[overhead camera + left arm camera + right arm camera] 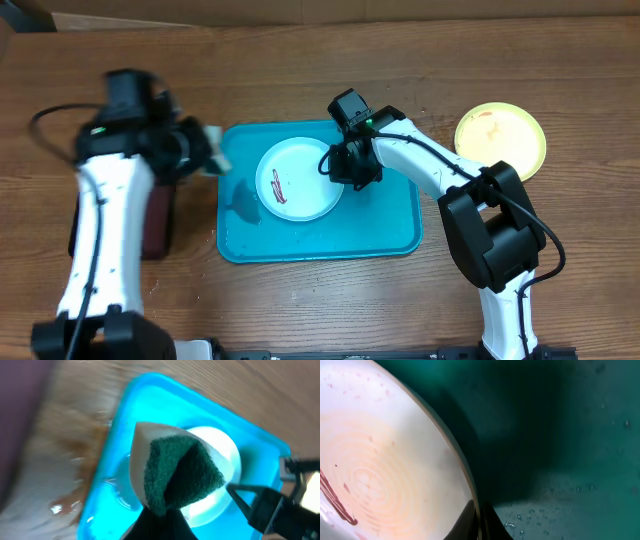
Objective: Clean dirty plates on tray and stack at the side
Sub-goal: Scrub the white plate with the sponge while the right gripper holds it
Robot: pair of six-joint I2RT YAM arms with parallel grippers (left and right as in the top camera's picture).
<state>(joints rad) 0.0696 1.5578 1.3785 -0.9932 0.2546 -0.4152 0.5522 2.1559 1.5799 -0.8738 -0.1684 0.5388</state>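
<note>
The tray lies at the middle of the table, and the white plate sits in its left half, with dark brown smears toward the plate's 9 o'clock side. The right gripper is down at the plate's 3 o'clock rim with its jaws pinched on that edge. The right wrist view shows the thin rim caught between the two fingertips, with wet tray floor beside it. The left gripper is at the tray's 10 o'clock corner, clamped on a sponge whose green scouring face and pale body point toward the plate. The sponge is held up in the air, clear of the tray. The yellow-green plate rests on the bare table at about 2 o'clock from the tray, apart from it, with faint marks on its face. A maroon tray lies at 9 o'clock from the blue one, partly under the left arm.
</note>
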